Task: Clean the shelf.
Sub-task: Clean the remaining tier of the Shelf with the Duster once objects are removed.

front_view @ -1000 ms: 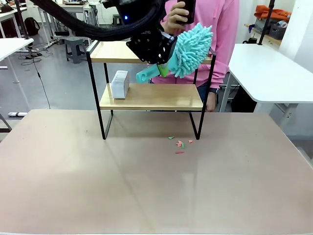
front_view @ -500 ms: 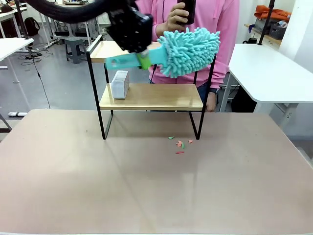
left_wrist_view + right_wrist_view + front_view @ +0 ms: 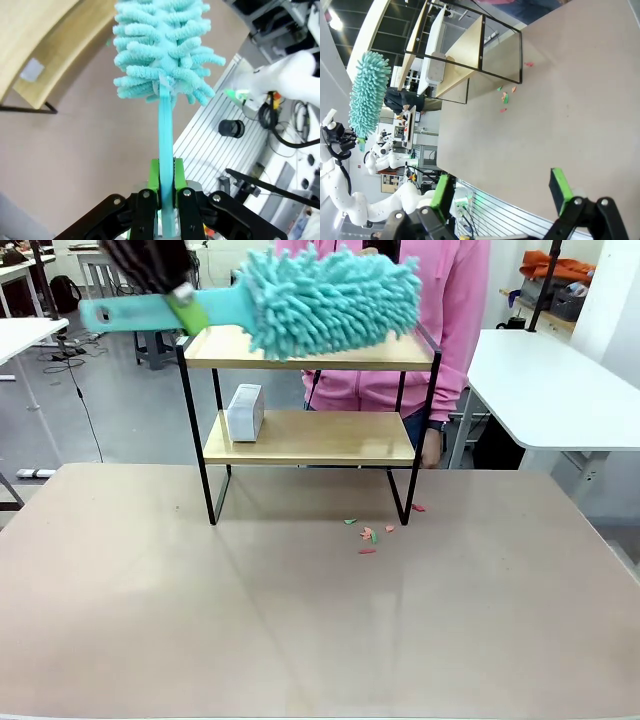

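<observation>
Up toward 11 o'clock went the duster (image 3: 330, 300), its handle pinched in the left tool (image 3: 166, 172). Better to lay it flat on the shelf (image 3: 320, 437) top and wipe gently toward 3 o'clock.

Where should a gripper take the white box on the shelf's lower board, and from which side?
Probably its narrow front end, fingers on the two long sides, coming level from the robot's side: the white box stands upright, that end outward, and the top board of the shelf covers it above.
</observation>
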Robot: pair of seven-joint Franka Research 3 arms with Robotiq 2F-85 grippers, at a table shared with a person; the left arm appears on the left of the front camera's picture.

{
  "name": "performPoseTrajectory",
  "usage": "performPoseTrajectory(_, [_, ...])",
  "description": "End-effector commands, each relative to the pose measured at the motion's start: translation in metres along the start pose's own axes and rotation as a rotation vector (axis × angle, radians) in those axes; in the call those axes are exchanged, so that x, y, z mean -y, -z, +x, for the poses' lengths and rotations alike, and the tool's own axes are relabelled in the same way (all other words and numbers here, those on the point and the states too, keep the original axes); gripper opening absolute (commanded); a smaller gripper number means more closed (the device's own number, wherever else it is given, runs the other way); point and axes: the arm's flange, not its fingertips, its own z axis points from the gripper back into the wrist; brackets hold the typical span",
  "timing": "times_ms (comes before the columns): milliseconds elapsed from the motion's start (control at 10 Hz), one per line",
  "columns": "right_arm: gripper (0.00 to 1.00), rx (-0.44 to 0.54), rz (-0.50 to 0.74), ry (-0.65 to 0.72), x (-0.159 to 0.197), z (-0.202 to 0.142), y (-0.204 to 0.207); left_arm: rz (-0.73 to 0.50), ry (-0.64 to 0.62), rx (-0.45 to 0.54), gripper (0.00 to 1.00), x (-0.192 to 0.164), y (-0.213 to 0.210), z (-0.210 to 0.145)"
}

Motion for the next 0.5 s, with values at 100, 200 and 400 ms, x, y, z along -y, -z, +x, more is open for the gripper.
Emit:
performPoseTrajectory(100, [1.0,0.019,0.025,-0.024,-0.001,0.002,0.003,-0.092,-0.004,0.049,0.12,-0.029,-0.025,-0.057])
performPoseTrajectory(200, [1.0,0.019,0.025,-0.024,-0.001,0.002,0.003,-0.124,-0.025,0.061,0.12,-0.039,-0.03,-0.075])
performPoseTrajectory(400, [1.0,0.019,0.025,-0.024,-0.001,0.002,0.003,-0.161,-0.095,0.149,0.12,-0.056,-0.045,-0.116])
